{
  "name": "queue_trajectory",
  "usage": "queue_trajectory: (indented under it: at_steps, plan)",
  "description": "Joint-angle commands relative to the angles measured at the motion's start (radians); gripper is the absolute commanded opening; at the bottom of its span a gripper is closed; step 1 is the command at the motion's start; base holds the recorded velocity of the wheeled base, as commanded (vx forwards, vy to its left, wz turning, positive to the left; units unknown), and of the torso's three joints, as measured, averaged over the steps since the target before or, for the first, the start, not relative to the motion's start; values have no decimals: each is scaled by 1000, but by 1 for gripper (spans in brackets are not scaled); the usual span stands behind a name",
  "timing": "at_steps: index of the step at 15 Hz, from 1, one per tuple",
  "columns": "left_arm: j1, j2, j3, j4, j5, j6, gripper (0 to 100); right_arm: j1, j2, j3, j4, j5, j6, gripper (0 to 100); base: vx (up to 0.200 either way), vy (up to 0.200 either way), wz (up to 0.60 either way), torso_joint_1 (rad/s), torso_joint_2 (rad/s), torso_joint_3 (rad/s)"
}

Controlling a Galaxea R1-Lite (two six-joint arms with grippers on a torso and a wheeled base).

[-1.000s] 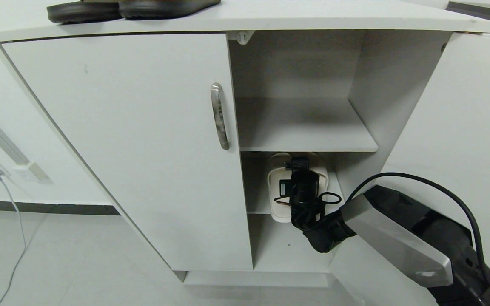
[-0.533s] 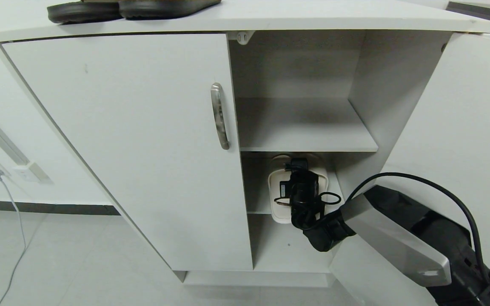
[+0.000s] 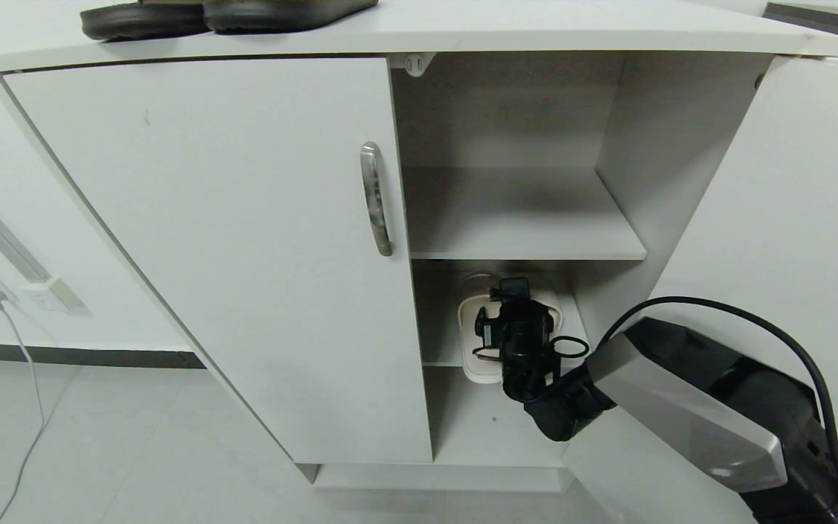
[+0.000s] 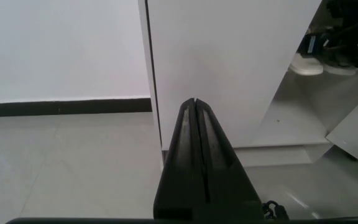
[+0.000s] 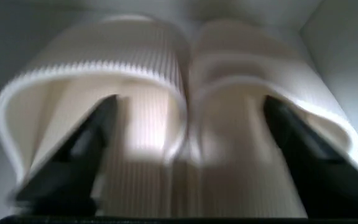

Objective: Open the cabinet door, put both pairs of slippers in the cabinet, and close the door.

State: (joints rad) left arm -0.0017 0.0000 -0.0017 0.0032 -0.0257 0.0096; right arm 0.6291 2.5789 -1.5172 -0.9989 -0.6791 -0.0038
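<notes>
Now we are midway through the stowing. Our right end effector [image 5: 189,106] sits deep inside the cabinet [image 3: 652,131] with its fingers spread wide, one dark finger over each footbed of the white slippers [image 3: 471,349], pinching nothing. That pair lies directly under and ahead of the end effector, side by side and touching, on the lower shelf [image 3: 437,353] beside the open door [image 3: 790,218]. We judge this first pair delivered and let go. Well above the right end effector, on the cabinet's top, the dark slippers [image 3: 222,14] wait untouched. The other door [image 3: 208,240] stands shut to its left. Our left end effector [image 4: 194,102] hangs outside, low before that shut door, its fingers pressed together and empty.

The next move, as we read it, calls for drawing the right end effector straight back out. The fingers must stay clear of the straps so the pair is not dragged off the shelf, and then the arm must rise to the dark pair above. After that comes the door.

Against a second ago, the right end effector has dropped a little and its arm has eased toward us. Less of the white pair's far end shows beyond it, and the pair looks settled lower on its shelf.
</notes>
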Motion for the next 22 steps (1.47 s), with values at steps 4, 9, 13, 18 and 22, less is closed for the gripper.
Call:
queue_trajectory:
  at_steps: [4, 9, 13, 18, 22]
  plan:
    - [0, 2, 0, 0, 0, 0, 0, 63, -195, 301, -81, -7, 2, 100, 0, 0, 0, 0, 0, 0]
    - [0, 2, 0, 0, 0, 1, 0, 132, -316, 592, -225, -8, 15, 100, 0, 0, 0, 0, 0, 0]
    - [0, 2, 0, 0, 0, 0, 0, 152, -333, 641, -244, -13, 31, 100, 0, 0, 0, 0, 0, 0]
    - [0, 2, 0, 0, 0, 0, 0, 162, -329, 641, -242, -14, 31, 100, 0, 0, 0, 0, 0, 0]
    - [0, 2, 0, 0, 0, -2, 0, 164, -330, 643, -244, -14, 31, 100, -150, 0, 0, 3, 1, 1]
